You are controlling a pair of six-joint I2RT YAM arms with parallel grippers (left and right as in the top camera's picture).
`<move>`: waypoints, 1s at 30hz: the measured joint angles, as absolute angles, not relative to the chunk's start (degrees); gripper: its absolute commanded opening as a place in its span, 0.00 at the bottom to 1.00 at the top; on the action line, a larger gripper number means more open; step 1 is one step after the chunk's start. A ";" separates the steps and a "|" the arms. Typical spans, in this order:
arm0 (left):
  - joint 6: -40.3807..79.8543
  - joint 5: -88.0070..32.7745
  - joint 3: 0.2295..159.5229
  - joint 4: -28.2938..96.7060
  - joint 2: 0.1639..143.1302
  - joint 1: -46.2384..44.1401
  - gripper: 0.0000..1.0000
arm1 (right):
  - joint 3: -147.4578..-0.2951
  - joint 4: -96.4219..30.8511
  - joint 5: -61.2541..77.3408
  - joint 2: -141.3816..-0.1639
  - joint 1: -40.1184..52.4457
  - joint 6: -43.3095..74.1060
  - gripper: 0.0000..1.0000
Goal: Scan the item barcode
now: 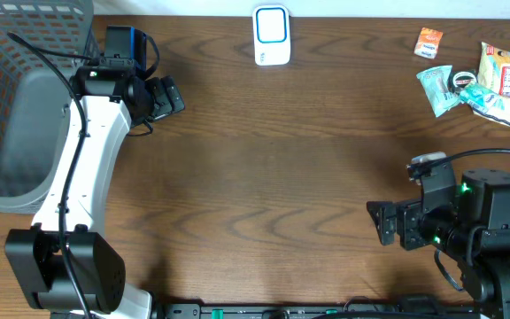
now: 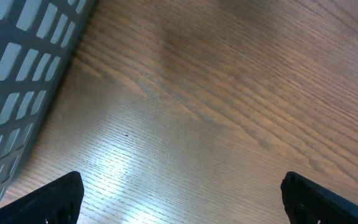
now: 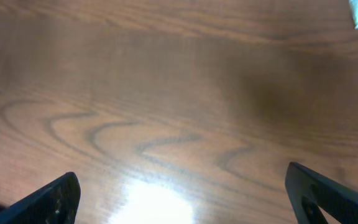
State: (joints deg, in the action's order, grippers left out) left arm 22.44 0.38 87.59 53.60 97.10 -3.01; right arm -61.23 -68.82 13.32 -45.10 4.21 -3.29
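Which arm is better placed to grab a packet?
Right. The right gripper, open, sits on the packets' side of the table; the left gripper is by the basket.

Overhead: evenly and brightly lit from above; grain of the wooden table point(image 1: 282, 177) recorded sharp.
Shadows: soft-edged and faint on the wood.
Left wrist: grain sharp; pale sheen noted at lower left, beside the mesh basket point(image 2: 17, 74).
Right wrist: blurred throughout; white glare blown out at lower centre; dim patch at upper right.
Corners: left gripper fingertips point(image 2: 55, 199) and right gripper fingertips point(image 3: 48, 199) rendered near-black, detail lost.
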 measured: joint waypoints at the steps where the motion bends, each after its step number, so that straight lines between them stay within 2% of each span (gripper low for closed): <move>1: 22.46 0.38 87.59 53.60 97.10 -3.01 1.00 | -61.23 -69.19 13.34 -45.10 4.45 -3.29 0.99; 19: 22.46 0.38 87.59 53.60 97.10 -3.01 1.00 | -60.64 -69.04 13.30 -44.71 4.62 -3.29 0.99; 30: 22.44 0.38 87.59 53.60 97.10 -3.01 1.00 | -50.17 -60.40 13.21 -34.44 1.85 -3.33 0.99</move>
State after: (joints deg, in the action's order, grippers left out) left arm 22.44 0.38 87.59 53.60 97.10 -3.01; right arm -50.17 -60.40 13.21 -34.44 1.85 -3.33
